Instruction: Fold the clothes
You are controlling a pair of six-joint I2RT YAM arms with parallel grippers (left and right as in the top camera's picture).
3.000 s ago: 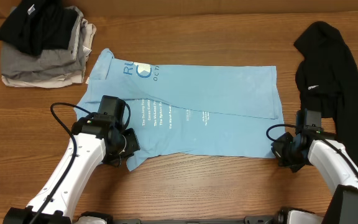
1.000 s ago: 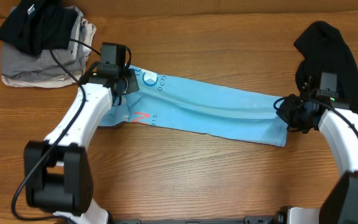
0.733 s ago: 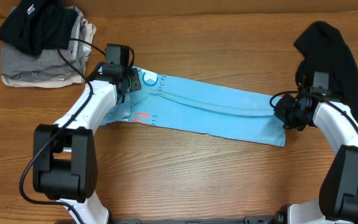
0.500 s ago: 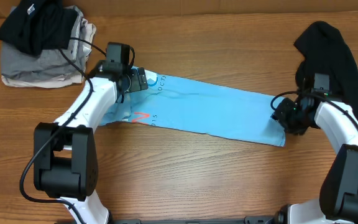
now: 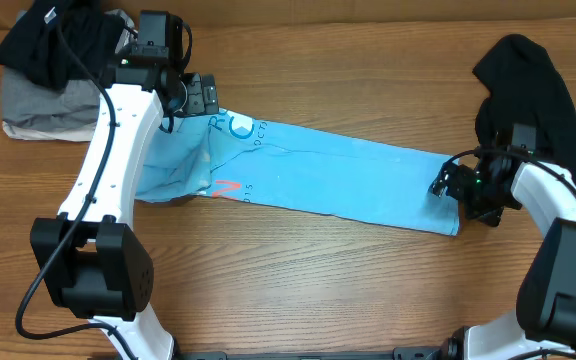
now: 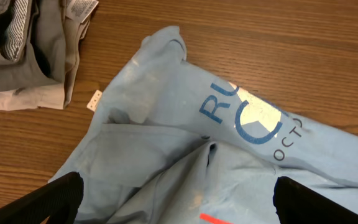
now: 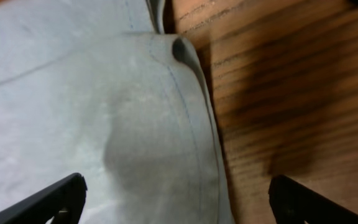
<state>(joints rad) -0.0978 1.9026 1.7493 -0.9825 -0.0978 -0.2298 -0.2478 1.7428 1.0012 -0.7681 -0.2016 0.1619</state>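
Left tool (image 6: 179, 196) wide | right tool (image 7: 179, 194) wide | T-shirt (image 5: 338, 180) strip on wood table (image 5: 318, 290)

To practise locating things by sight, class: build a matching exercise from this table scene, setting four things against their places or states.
Things:
1 blue T-shirt
2 loose black garment
3 grey folded pile
4 right hand

Places or states:
a far left corner
b open, at the shirt's right end
c far right side
d long strip across the middle

Pairs: 1-d, 2-c, 3-a, 4-b
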